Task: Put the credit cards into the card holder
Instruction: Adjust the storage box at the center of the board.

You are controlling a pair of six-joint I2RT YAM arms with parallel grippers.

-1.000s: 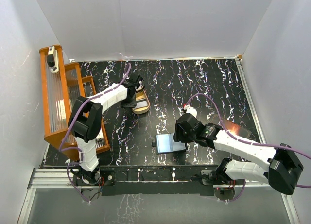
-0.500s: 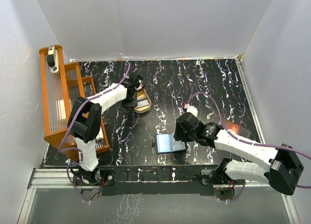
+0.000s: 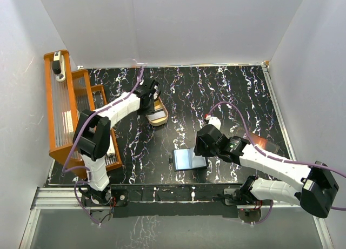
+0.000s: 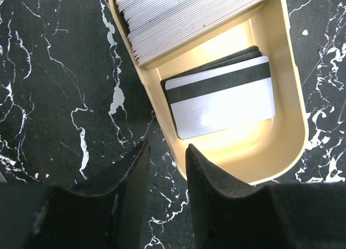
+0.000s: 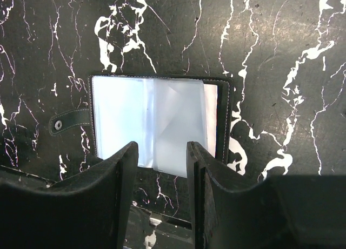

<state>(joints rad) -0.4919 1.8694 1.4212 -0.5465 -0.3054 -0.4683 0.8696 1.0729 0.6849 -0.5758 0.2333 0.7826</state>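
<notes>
The left gripper (image 4: 166, 146) hangs narrow, empty, over the tray (image 4: 294, 98) of cards (image 4: 221, 103); the right gripper (image 5: 161, 146), half-spread, straddles the card holder (image 5: 119, 114) by the worktop's (image 3: 227, 92) front edge.

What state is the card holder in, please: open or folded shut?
Open: the card holder lies spread flat, clear sleeves facing up, snap strap sticking out sideways.

A white, black-striped card (image 4: 221, 106) lies in a tan tray (image 4: 289, 87).
</notes>
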